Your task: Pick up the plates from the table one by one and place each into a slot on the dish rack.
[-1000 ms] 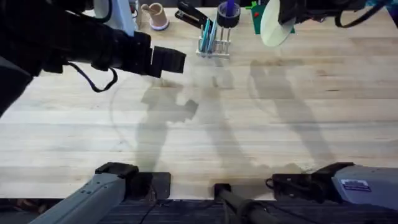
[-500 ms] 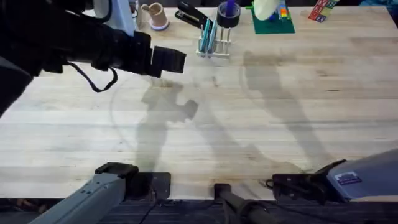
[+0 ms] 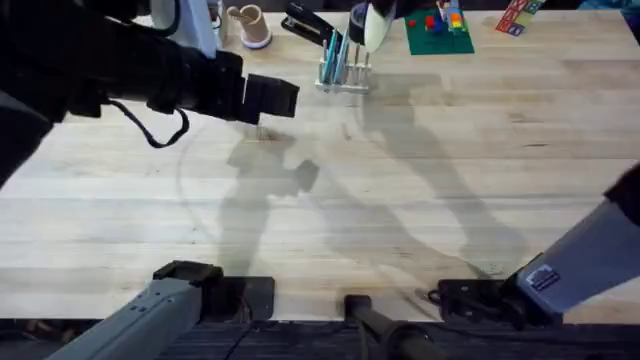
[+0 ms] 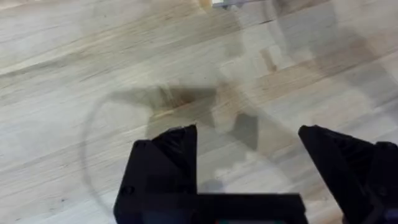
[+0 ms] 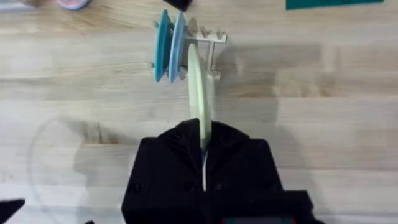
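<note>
The white dish rack (image 3: pixel 345 68) stands at the back middle of the table (image 3: pixel 400 200). Two blue plates (image 5: pixel 169 45) stand upright in its slots. My right gripper (image 5: pixel 202 134) is shut on the pale yellow-green plate (image 5: pixel 199 93), which it holds edge-on. In the right wrist view that plate's far edge lines up with the rack (image 5: pixel 208 38), next to the blue plates. From overhead the pale plate (image 3: pixel 377 26) hangs just right of the rack's top. My left gripper (image 4: pixel 249 165) is open with nothing between its fingers, over bare wood left of the rack (image 3: pixel 280 98).
A beige cup (image 3: pixel 250 25), a black object (image 3: pixel 305 22) and a black tape roll (image 3: pixel 357 18) stand behind the rack. A green baseplate (image 3: pixel 438 35) with bricks lies to its right. My left arm spans the upper left.
The pale plate has travelled left along the back of the table, from over the green baseplate to just beside the rack. The left arm has not moved.
</note>
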`<state>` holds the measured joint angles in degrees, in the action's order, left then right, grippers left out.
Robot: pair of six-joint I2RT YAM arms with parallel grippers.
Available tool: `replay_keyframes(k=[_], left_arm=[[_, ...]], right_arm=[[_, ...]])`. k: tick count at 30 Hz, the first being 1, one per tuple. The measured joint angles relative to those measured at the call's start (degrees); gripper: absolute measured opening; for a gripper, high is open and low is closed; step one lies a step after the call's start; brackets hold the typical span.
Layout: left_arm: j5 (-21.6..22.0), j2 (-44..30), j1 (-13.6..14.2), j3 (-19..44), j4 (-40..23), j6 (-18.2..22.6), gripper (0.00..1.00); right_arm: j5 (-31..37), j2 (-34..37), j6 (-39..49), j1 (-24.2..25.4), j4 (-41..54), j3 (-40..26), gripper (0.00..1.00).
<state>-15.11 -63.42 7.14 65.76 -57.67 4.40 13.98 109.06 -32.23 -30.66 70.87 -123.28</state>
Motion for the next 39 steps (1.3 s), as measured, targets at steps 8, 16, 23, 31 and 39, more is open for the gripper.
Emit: replay_keyframes(k=[8, 16, 23, 31, 39], left_arm=[[0.0, 0.0, 0.0, 0.0, 0.0, 0.0, 0.995], [1.59, 0.0, 0.0, 0.0, 0.0, 0.13, 0.995], [1.7, 0.0, 0.0, 0.0, 0.0, 0.13, 0.995], [1.73, 0.0, 0.0, 0.0, 0.0, 0.13, 0.995], [1.88, 0.0, 0.0, 0.0, 0.0, 0.13, 0.995]], right_arm=[[2.08, 2.77, -6.41, -0.36, -0.15, 0.0, 0.029], [7.3, 2.79, -11.56, -2.21, -2.71, -0.02, 0.03], [7.67, 2.77, -12.11, -2.44, -2.75, -0.04, 0.031], [7.72, 2.79, -12.37, -2.44, -3.13, -0.04, 0.03], [7.87, 5.8, -12.37, -2.44, -3.57, -0.48, 0.031]])
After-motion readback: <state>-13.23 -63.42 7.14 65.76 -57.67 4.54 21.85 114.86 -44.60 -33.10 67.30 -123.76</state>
